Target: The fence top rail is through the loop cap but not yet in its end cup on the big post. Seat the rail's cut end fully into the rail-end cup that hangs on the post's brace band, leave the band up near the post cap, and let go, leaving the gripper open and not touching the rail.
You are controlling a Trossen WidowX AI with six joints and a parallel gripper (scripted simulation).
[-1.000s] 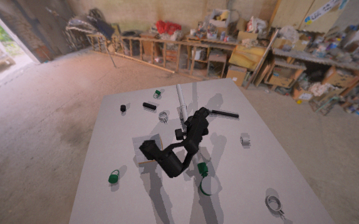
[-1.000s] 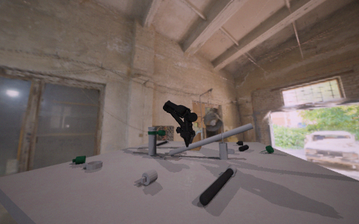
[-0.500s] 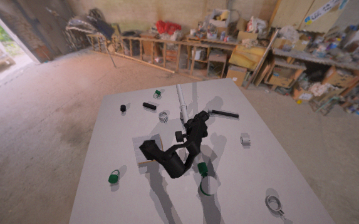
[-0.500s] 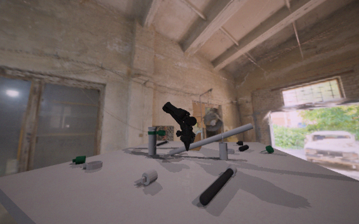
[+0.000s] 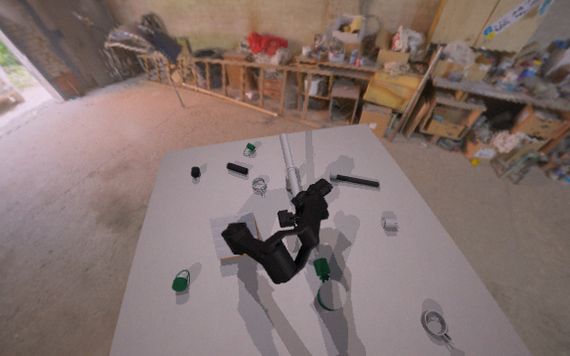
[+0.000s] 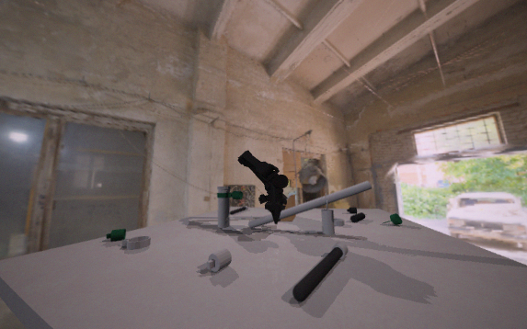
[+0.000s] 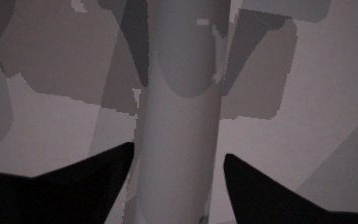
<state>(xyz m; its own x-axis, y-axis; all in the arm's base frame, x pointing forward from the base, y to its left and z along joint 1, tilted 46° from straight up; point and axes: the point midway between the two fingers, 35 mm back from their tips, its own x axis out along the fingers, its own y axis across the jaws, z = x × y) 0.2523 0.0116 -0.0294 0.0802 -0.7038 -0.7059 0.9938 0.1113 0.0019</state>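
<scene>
The pale grey rail (image 5: pixel 287 154) (image 6: pixel 325 201) (image 7: pixel 180 125) slants down from its raised far end, past the short post (image 6: pixel 327 223) with its thin loop. Its low end is near the table, short of the big post's base. The big post (image 6: pixel 223 213) carries the green brace band (image 6: pixel 223 195) near its top. The green rail-end cup (image 5: pixel 321 268) (image 6: pixel 236 195) hangs on the band, above the rail's low end and empty of the rail. My gripper (image 7: pixel 179 154) (image 6: pixel 276 221) is open, pointing down, with its fingertips astride the rail and a gap on each side. The arm hides the rail's low end in the top view.
A black rod (image 5: pixel 358 181) (image 6: pixel 317 276) and a grey cup (image 5: pixel 389 223) (image 6: pixel 221 261) lie to the right in the top view. A grey band (image 5: pixel 435 323) lies at front right, a green cap (image 5: pixel 181 282) at front left. A flat board (image 5: pixel 222 236) is left of the arm.
</scene>
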